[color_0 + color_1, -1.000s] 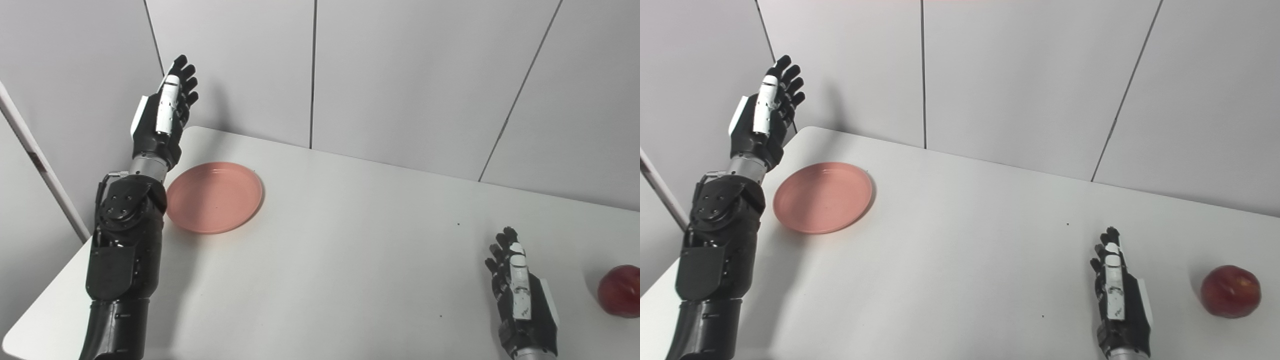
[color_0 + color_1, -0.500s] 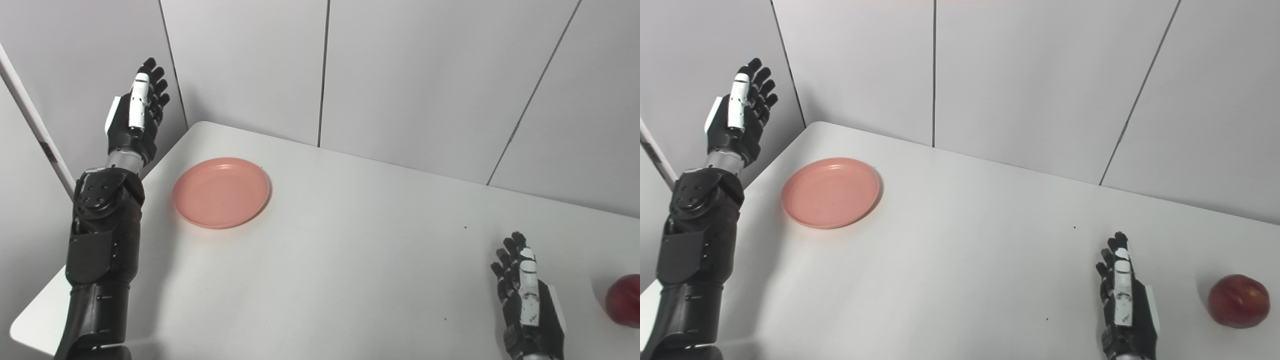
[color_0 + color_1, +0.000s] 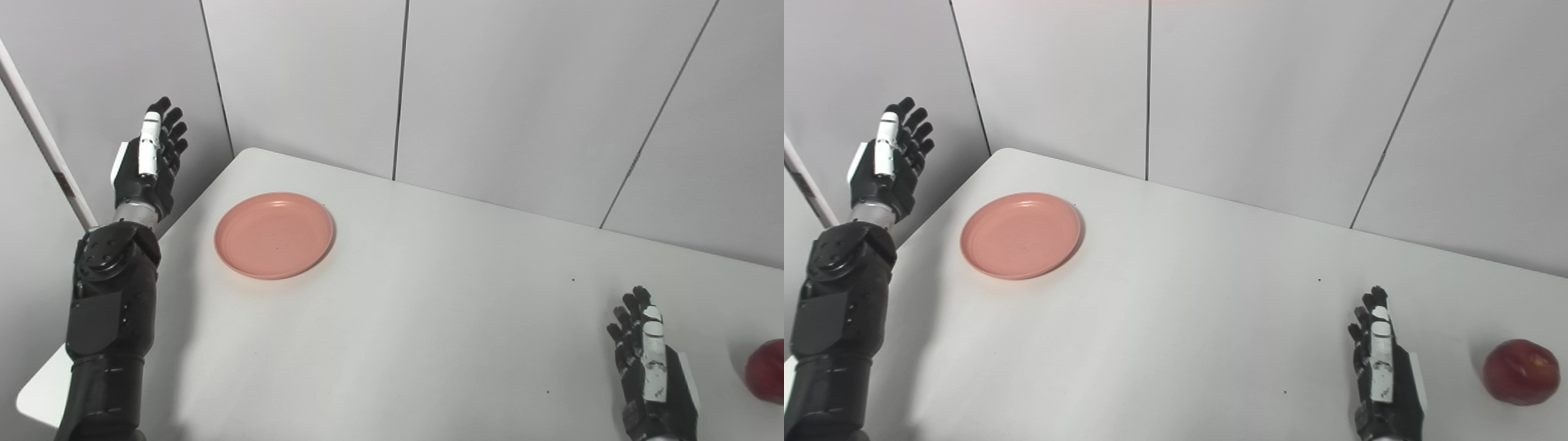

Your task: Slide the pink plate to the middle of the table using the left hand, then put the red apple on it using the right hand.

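The pink plate (image 3: 274, 234) lies empty on the white table (image 3: 429, 318), near its far left corner. My left hand (image 3: 147, 165) is raised upright beyond the table's left edge, left of the plate and apart from it, fingers extended and open. A red apple (image 3: 1521, 372) rests on the table at the far right, partly cut off in the left eye view. My right hand (image 3: 1381, 373) sits low over the table near the bottom edge, left of the apple and not touching it, open with straight fingers.
Grey wall panels (image 3: 490, 92) stand close behind the table and along its left side. A white slanted post (image 3: 43, 141) rises just left of my left arm. The table's left corner edge (image 3: 37, 398) is near my left forearm.
My left hand has swung left, from above the plate's left rim to beyond the table edge. The camera has shifted too. My right hand stays low and open. Plate and apple have not moved.
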Controlling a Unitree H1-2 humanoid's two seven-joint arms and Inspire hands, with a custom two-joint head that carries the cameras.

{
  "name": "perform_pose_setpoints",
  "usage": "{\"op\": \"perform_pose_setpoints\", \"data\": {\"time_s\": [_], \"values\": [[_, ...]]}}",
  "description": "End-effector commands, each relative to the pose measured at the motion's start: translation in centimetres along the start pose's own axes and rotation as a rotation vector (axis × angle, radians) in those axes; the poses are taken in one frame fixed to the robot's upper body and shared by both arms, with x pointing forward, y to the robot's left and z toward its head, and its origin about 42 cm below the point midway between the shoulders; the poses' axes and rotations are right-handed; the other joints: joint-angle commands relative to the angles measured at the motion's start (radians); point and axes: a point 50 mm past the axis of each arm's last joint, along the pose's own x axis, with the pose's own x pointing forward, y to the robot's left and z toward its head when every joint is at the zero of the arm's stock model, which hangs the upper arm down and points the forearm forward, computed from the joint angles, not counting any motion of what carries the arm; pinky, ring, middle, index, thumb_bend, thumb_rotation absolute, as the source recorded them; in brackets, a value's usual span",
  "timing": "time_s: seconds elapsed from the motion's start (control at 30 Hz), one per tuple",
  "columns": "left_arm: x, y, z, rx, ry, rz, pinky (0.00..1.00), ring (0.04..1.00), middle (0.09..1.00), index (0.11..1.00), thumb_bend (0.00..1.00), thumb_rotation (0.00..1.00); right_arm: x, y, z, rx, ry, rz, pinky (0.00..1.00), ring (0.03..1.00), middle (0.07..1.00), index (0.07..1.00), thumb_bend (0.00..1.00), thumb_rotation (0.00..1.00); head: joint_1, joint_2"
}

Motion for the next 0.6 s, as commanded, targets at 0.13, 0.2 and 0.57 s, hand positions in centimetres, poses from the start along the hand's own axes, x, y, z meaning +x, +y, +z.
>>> {"op": "perform_pose_setpoints", "data": {"time_s": [0.13, 0.2, 0.57], "values": [[0.7, 1.0, 1.6, -0.011, -0.072, 0.011, 0.97, 0.954, 0.939, 0.913, 0.34, 1.0, 0.4, 0.2, 1.7, -0.007, -0.09, 0.016, 1.0, 1.0, 1.0, 1.0, 0.32, 1.0, 0.001, 0.004], [0.6, 1.0, 1.2, -0.015, -0.063, 0.012, 0.98, 0.951, 0.933, 0.907, 0.34, 1.0, 0.4, 0.2, 1.7, -0.005, -0.089, 0.013, 1.0, 1.0, 1.0, 1.0, 0.3, 1.0, 0.0, 0.004], [0.3, 0.4, -0.4, -0.023, -0.037, 0.001, 0.93, 0.931, 0.918, 0.883, 0.31, 1.0, 0.3, 0.1, 1.7, -0.01, -0.086, 0.014, 1.0, 1.0, 1.0, 1.0, 0.33, 1.0, -0.005, 0.009]]}}
